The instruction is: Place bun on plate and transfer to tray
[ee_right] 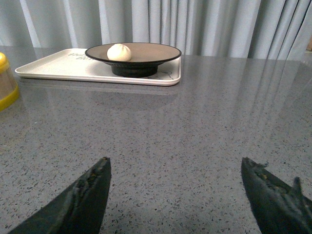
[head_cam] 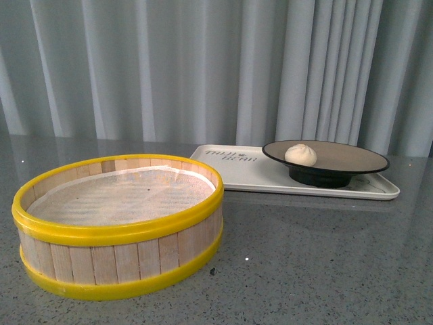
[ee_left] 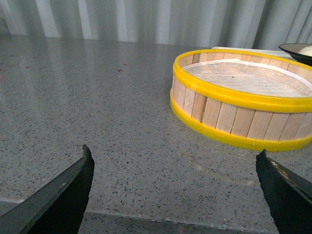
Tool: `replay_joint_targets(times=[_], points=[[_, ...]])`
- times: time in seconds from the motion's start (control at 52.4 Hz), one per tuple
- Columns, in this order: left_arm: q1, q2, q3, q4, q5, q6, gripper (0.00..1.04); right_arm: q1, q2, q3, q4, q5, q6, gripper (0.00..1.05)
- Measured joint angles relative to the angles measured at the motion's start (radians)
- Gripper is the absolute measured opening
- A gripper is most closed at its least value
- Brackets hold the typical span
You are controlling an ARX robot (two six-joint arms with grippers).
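With the bun (head_cam: 300, 154) on the plate (head_cam: 358, 158) at the tray's (head_cam: 250, 177) right end, I judge placement finished, so I'd keep both wide-spread, empty grippers (ee_left: 173, 170) (ee_right: 175, 173) clear.

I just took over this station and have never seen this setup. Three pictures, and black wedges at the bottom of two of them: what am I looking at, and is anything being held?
It is a robot with two arms. One picture comes from a camera on its body, looking forward; neither arm shows there. The other two come from cameras on the wrists, and the black wedges are the fingers of each pincer: left pincer, right pincer. Both are open and hold nothing.

On the grey table stands an empty wooden steamer basket with yellow rims. Behind it lies the cream tray. The plate stands on the tray, and the bun sits on the plate.
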Motion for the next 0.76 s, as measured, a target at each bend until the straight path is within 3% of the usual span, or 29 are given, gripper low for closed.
replay_joint_targets(times=[0.114,0.763], points=[[0.0,0.0,0.0,0.0,0.0,0.0,0.98,0.0,0.0,0.0,0.0,0.0,0.001,0.98],[0.0,0.0,0.0,0.0,0.0,0.0,0.98,0.0,0.0,0.0,0.0,0.0,0.0,0.96]])
